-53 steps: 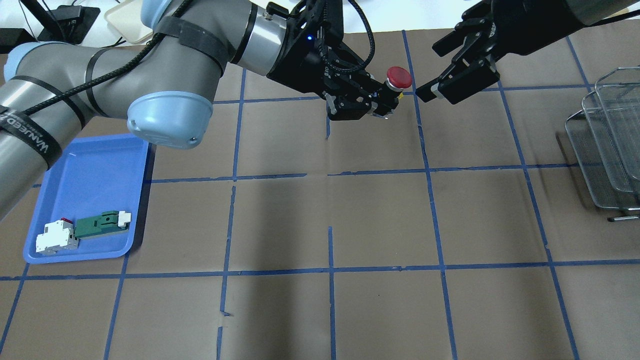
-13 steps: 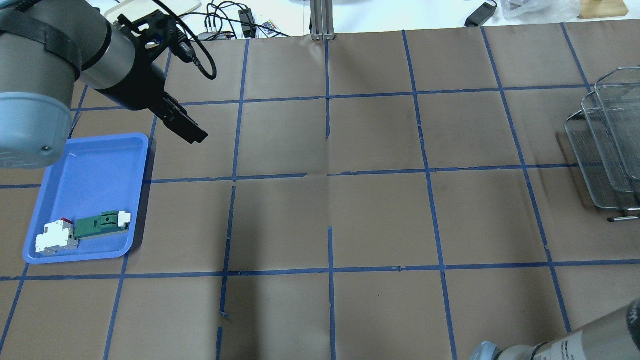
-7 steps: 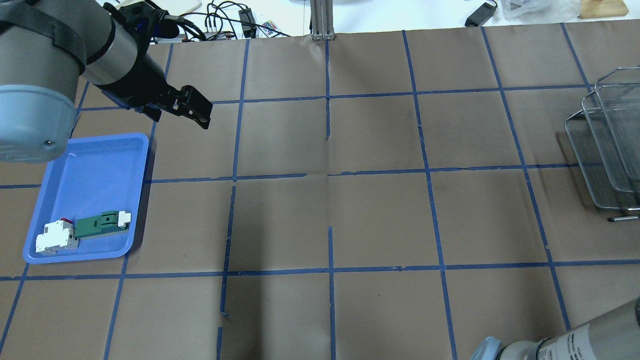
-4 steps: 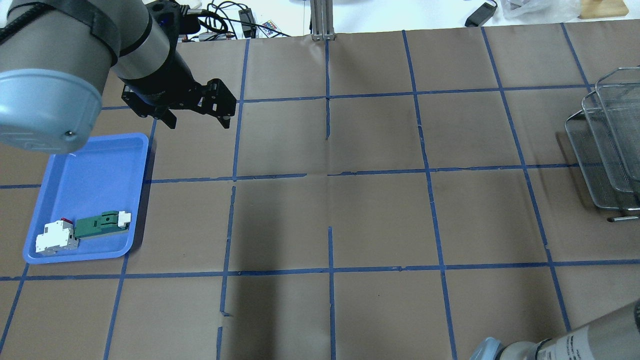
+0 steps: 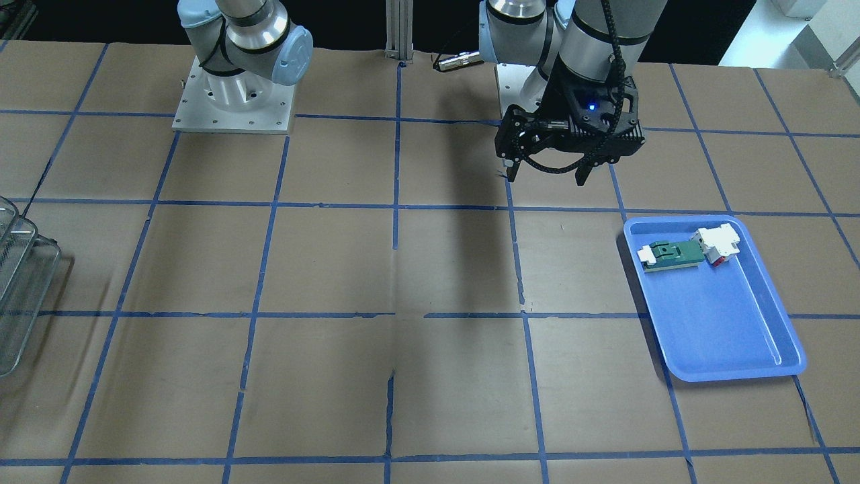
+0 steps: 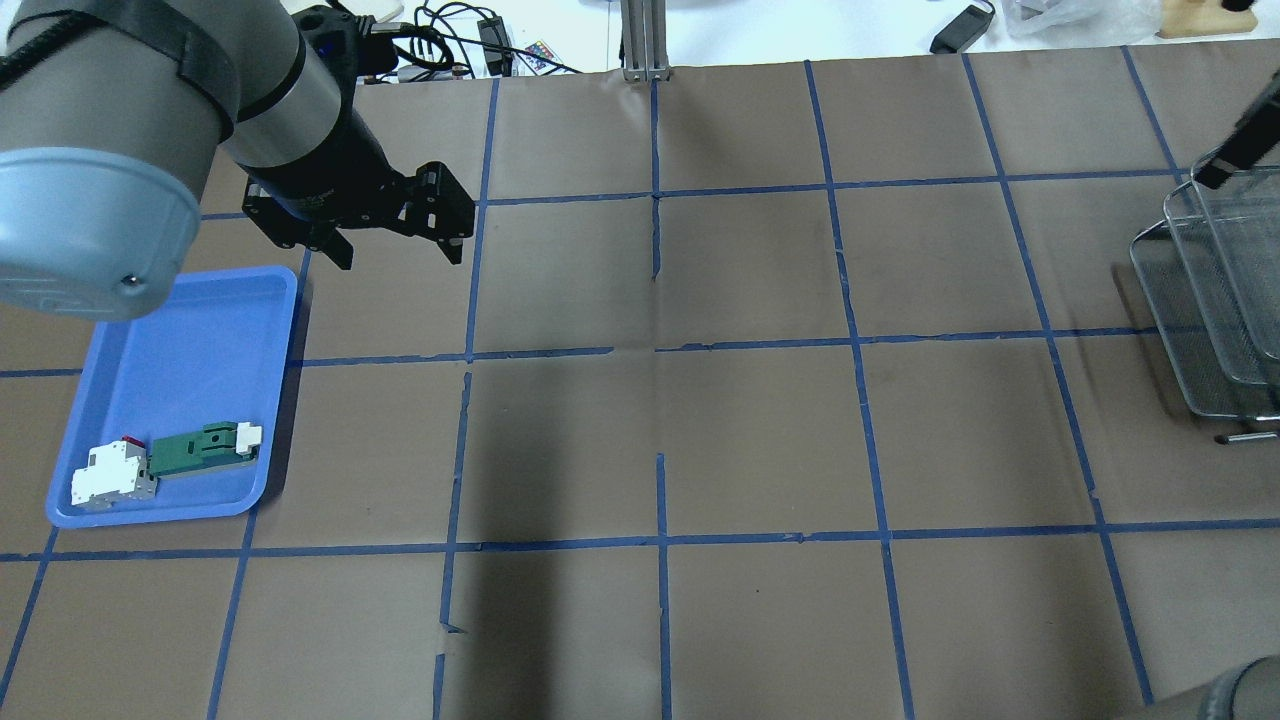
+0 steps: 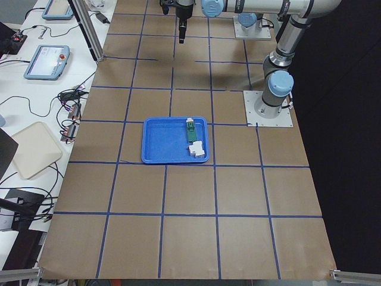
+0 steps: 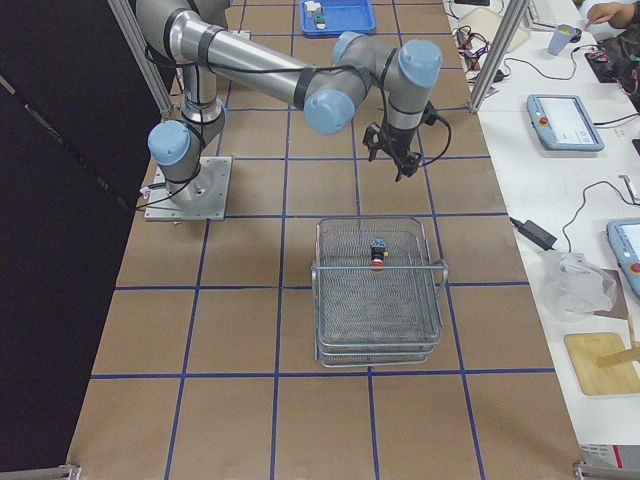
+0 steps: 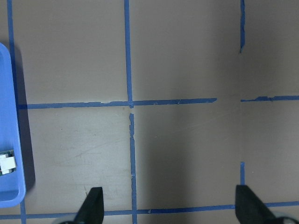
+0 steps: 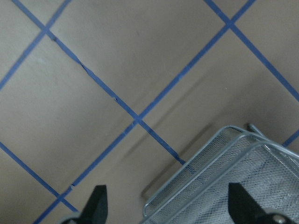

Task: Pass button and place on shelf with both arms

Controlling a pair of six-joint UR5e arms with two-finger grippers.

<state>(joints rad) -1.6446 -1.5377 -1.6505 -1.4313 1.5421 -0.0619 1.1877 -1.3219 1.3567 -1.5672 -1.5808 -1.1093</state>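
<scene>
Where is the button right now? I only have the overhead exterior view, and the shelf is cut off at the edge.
Observer: The exterior right view shows the button resting on the top tier of the shelf, near the end facing the table's middle.
Operator: Is the right hand holding anything?
Observer: No. Its wrist camera shows the right hand open with nothing between the fingers.
Operator: Is it above the shelf?
Observer: Mostly not. That camera looks down on bare table, with only a shelf corner at the lower right.
</scene>
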